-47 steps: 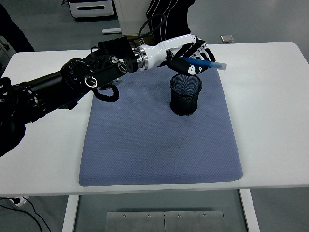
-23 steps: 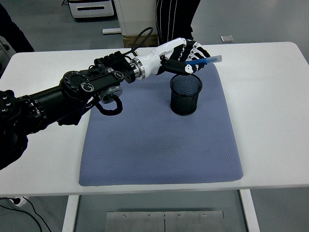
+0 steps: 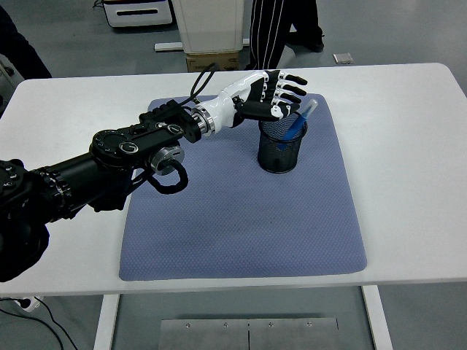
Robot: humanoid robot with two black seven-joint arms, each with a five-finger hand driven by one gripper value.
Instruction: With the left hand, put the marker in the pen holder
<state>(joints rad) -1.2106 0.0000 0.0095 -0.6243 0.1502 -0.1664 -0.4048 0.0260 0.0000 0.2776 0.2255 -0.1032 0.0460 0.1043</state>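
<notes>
Since half a second ago the marker [image 3: 298, 122] has left my grip: then it lay level between my fingers above the cup, and now it stands slanted inside the pen holder [image 3: 281, 145], its pale capped end poking up past the far right of the rim. My left hand [image 3: 271, 97] hovers just behind and above the holder with the fingers spread and released, grasping nothing. My forearm reaches in from the left across the blue mat [image 3: 241, 204], which lies on the white table [image 3: 408, 160]. My right arm does not show at all. At the top of the view a person's legs [image 3: 281, 29] stand beyond the far edge of the table.

As I judge it, the placing itself is done and only the withdrawal is left, and that is where trouble could come. My fingertips [image 3: 295, 84] sit close to the marker's raised end and to the holder's rim. Pulling back low, or sweeping sideways, could catch the marker and lever it out, or knock the light mesh holder over on the soft mat. Rising first and then drawing away to the left would keep me clear of both.
</notes>
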